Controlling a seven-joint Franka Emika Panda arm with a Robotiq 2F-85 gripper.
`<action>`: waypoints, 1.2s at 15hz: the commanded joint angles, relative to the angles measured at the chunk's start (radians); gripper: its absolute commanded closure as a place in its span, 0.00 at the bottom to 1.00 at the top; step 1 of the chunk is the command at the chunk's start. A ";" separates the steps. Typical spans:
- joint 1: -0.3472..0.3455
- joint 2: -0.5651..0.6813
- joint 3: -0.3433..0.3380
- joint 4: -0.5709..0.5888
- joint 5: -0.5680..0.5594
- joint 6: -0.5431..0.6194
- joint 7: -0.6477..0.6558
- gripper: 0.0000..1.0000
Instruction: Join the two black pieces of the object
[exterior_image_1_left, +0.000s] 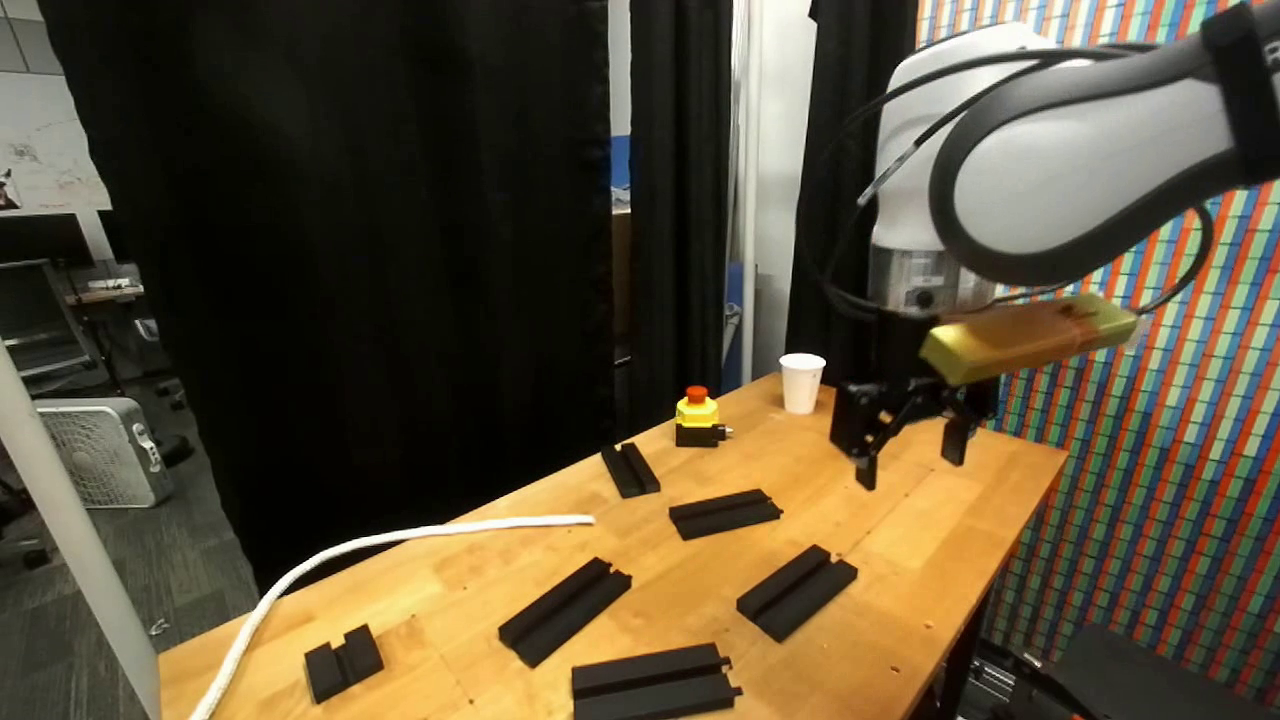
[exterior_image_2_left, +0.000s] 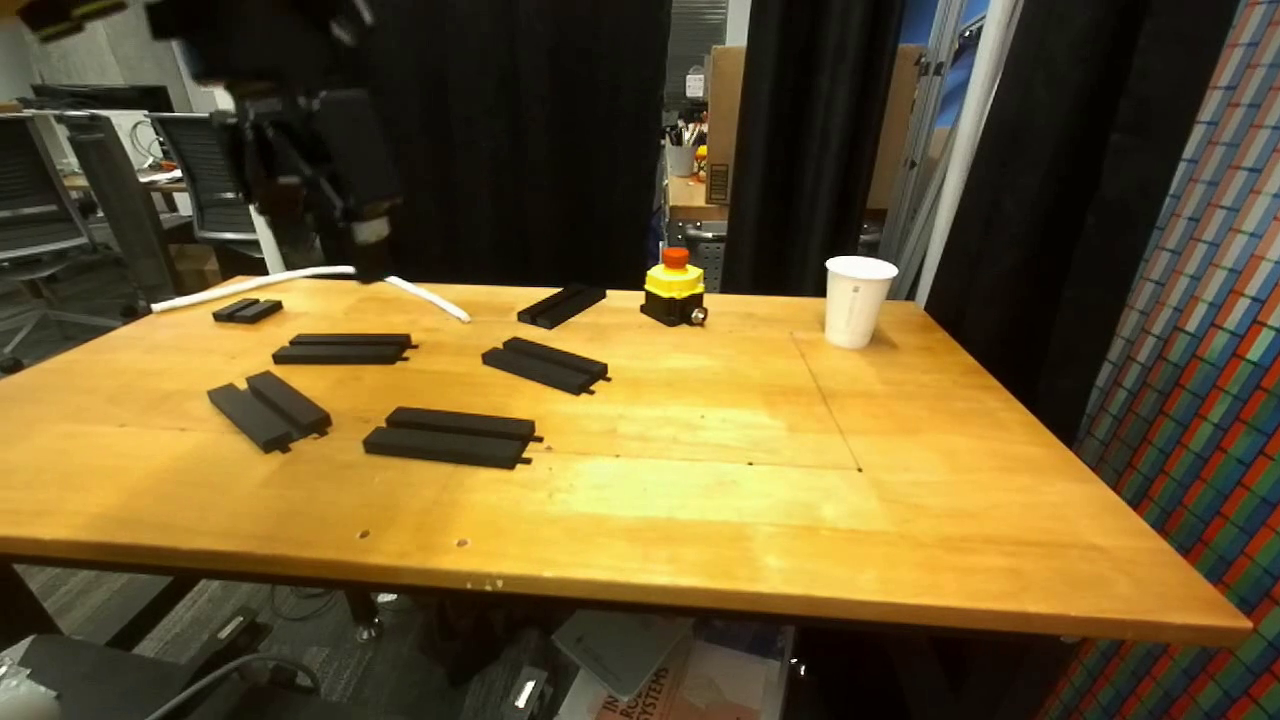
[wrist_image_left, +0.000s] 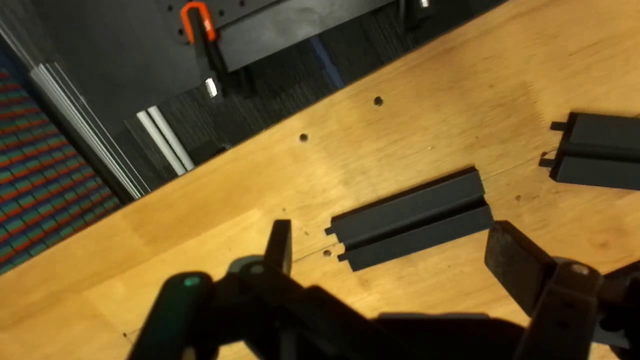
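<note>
Gripper (wrist_image_left: 392, 247) hangs spread; 6 black pieces (exterior_image_1_left: 797, 592) lie apart.

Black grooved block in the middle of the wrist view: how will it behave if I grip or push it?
The black grooved block looks stiff, given its straight edges. Lying flat on the wooden tabletop, it would likely slide rather than roll or tip. Its two thin end tabs may be fragile if knocked.
</note>
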 joint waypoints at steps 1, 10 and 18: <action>-0.058 0.108 0.263 0.027 0.152 0.077 0.280 0.00; -0.013 0.398 0.289 0.032 0.100 0.329 0.899 0.00; 0.042 0.642 0.189 0.018 -0.035 0.667 1.406 0.00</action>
